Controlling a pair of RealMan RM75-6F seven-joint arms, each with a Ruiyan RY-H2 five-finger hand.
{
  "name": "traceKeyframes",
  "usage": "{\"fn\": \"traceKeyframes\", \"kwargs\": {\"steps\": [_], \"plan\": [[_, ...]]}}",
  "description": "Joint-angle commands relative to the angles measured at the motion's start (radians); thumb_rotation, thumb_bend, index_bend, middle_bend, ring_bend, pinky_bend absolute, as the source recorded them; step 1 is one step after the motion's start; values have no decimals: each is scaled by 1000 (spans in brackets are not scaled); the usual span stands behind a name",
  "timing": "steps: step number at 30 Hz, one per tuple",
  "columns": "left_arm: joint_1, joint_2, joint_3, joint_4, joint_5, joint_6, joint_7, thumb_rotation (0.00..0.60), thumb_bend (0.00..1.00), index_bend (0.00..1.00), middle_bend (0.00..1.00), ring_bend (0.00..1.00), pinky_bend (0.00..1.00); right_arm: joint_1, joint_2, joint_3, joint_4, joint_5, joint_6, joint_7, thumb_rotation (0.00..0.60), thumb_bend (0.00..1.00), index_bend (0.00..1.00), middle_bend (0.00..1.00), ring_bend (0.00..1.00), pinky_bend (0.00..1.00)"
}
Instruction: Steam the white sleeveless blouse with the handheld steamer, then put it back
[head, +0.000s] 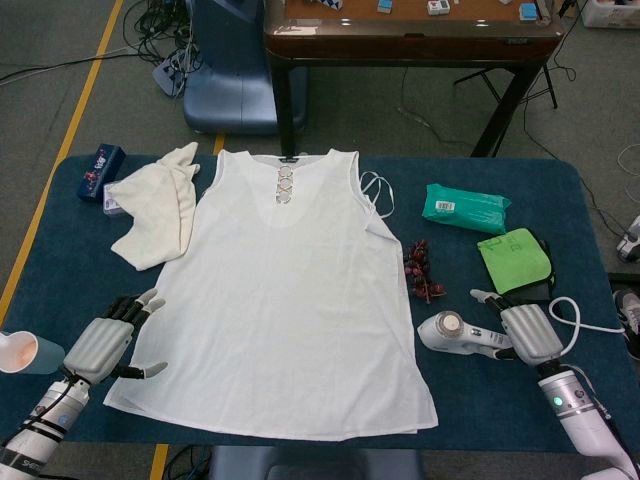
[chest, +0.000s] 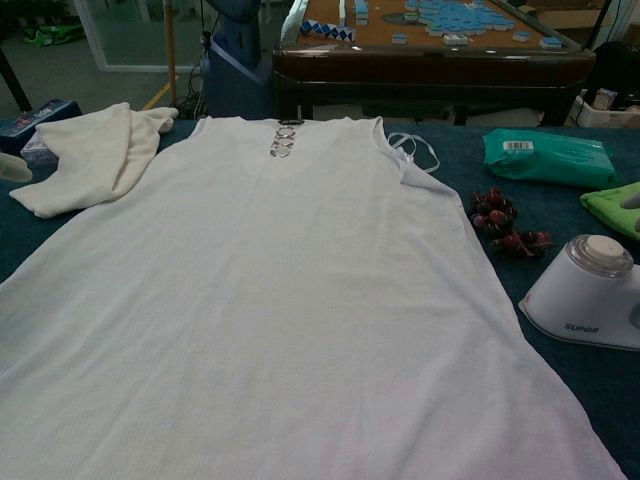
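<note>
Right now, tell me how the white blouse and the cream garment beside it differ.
The white blouse lies spread flat, front up, with a laced neckline; the cream garment lies bunched and folded over itself. The blouse is much larger and bright white; the garment is smaller and off-white. The blouse sits mid-table; the garment lies by its left shoulder, next to a blue box. Both rest on the blue table.

Steamer brand: "SUPOR" in dark letters low on the white handheld steamer (chest: 590, 300), read in the chest view.
Green packet (chest: 548, 157): a white barcode label, its print too small to read.
Blue box (head: 100, 171): markings on top, not legible.
</note>
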Motion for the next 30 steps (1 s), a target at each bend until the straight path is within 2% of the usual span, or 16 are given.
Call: {"fn": "traceKeyframes", "kwargs": {"steps": [1, 2, 3, 5, 6, 14, 22, 30], "plan": [[19, -9, -14, 20, 0, 37, -16, 387, 139, 39, 0, 0, 0, -19, 59, 23, -72, 7, 48, -26, 600, 112, 213, 339, 305, 369], [25, -15, -18, 30, 2, 51, -20, 438, 138, 40, 0, 0, 0, -24, 76, 30, -94, 13, 58, -41, 600, 131, 242, 358, 316, 369], [34, -22, -22, 42, 2, 68, -24, 516, 138, 41, 0, 0, 0, -33, 100, 38, -126, 26, 68, -65, 600, 146, 265, 373, 324, 370], [48, -31, -29, 55, -6, 92, -25, 584, 139, 42, 0, 0, 0, -46, 139, 48, -179, 52, 74, -110, 600, 159, 304, 398, 335, 370], [59, -39, -35, 62, -15, 110, -20, 600, 139, 43, 0, 0, 0, -56, 160, 55, -212, 67, 85, -139, 600, 160, 313, 400, 335, 370], [147, -108, -73, 82, -87, 256, 38, 600, 138, 51, 0, 5, 0, -140, 230, 73, -343, 132, 172, -247, 600, 187, 359, 425, 344, 370], [214, -159, -66, 92, -90, 345, 99, 600, 138, 51, 0, 6, 0, -189, 238, 68, -382, 164, 187, -283, 600, 188, 389, 436, 344, 371], [243, -188, -78, 109, -63, 382, 82, 600, 139, 51, 0, 6, 0, -194, 242, 78, -405, 149, 183, -299, 600, 188, 401, 439, 349, 370]]}}
